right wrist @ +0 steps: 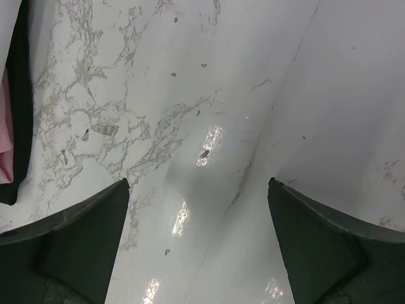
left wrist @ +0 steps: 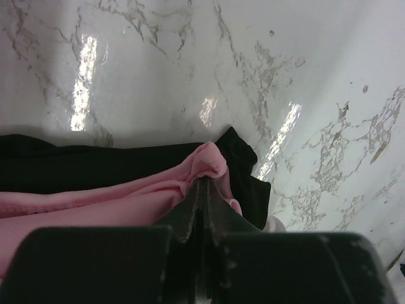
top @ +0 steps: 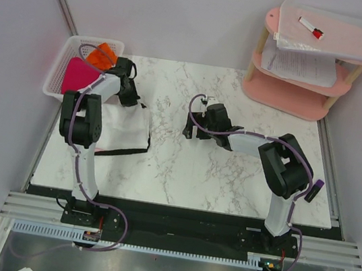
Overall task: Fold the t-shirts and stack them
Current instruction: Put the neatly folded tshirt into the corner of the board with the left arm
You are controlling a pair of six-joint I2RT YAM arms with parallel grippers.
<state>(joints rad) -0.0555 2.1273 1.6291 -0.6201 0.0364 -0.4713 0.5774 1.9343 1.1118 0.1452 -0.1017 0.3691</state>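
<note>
At the left of the top view, the left gripper point(left wrist: 201, 185) is pinched closed on a raised fold of the pale pink soft cloth t-shirt point(left wrist: 120, 199), which lies over a black cloth point(left wrist: 76, 163) on the white marble bench point(top: 229, 177). Mid-frame, the right gripper point(right wrist: 197, 190) hangs wide apart above bare marble, holding nothing.

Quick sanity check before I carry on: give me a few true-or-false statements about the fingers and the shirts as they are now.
1. The left fingers are shut on pink cloth. True.
2. The right fingers hold a shirt. False: they are open and empty over bare marble.
3. The basket is empty. False: it holds a magenta shirt and an orange shirt.
4. Black cloth lies under the pink cloth. True.
</note>
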